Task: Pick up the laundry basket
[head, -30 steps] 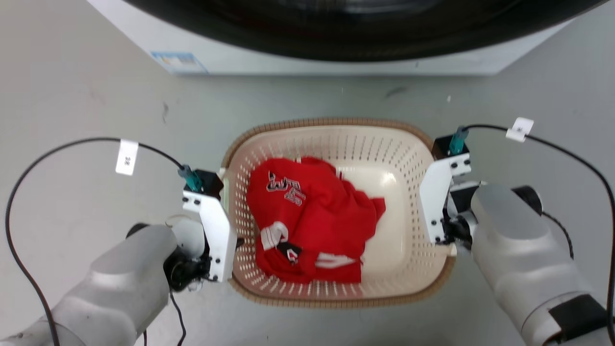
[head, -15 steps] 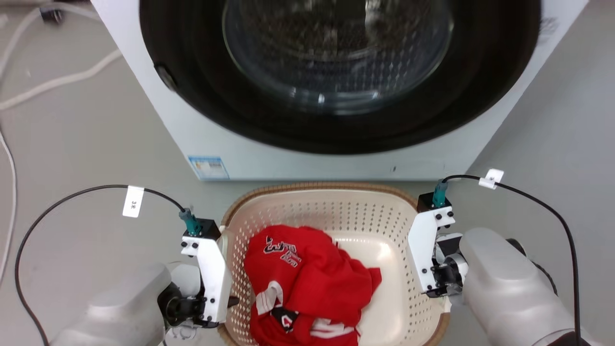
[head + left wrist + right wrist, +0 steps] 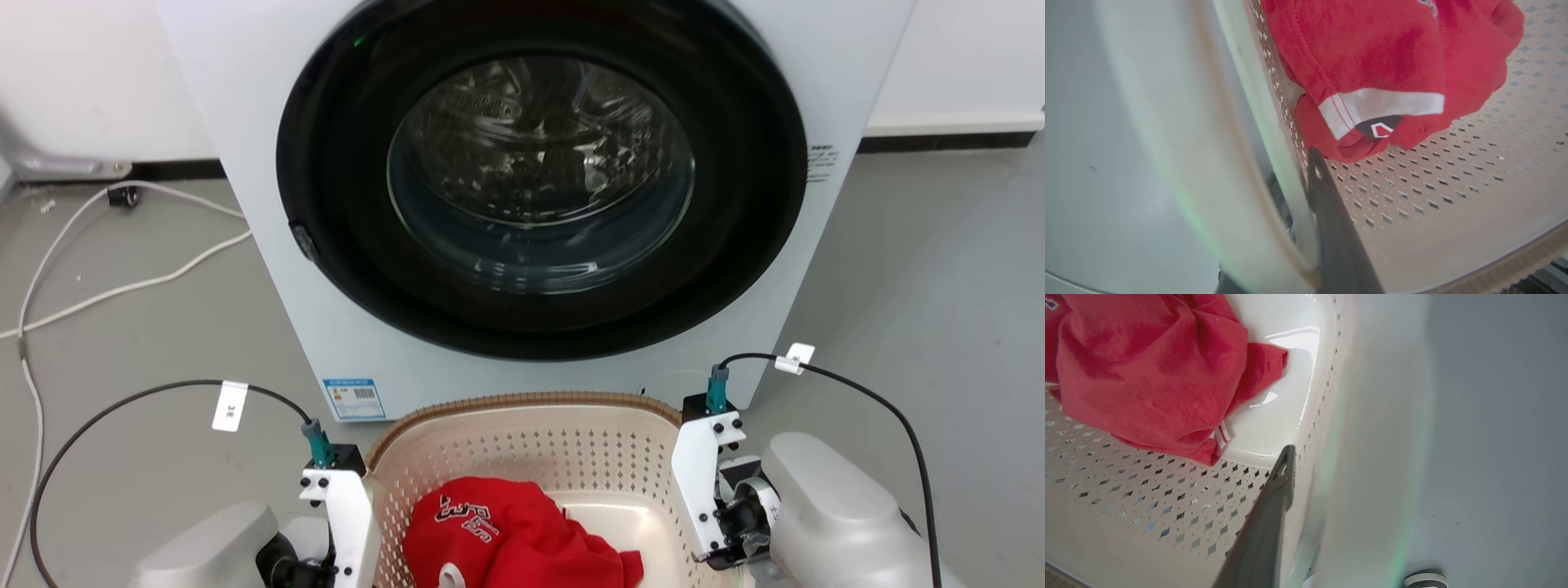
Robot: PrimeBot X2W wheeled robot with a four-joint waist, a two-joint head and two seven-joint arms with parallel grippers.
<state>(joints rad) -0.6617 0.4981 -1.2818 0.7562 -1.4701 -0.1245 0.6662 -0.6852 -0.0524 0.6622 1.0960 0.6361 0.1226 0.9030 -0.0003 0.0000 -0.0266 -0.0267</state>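
In the head view a washer (image 3: 539, 204) stands just behind the basket (image 3: 531, 445) holding a red shirt (image 3: 506, 547); the wrist views show the left end effector (image 3: 1300, 175) and right end effector (image 3: 1306, 465) clamped on its side walls.

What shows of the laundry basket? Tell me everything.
The laundry basket is cream-white plastic, rounded-rectangular, with walls pierced by small diamond holes and a brown woven-look rim. It is upright in front of the washing machine, holding a crumpled red garment. The left gripper and right gripper grip its opposite side walls, one dark finger inside each.
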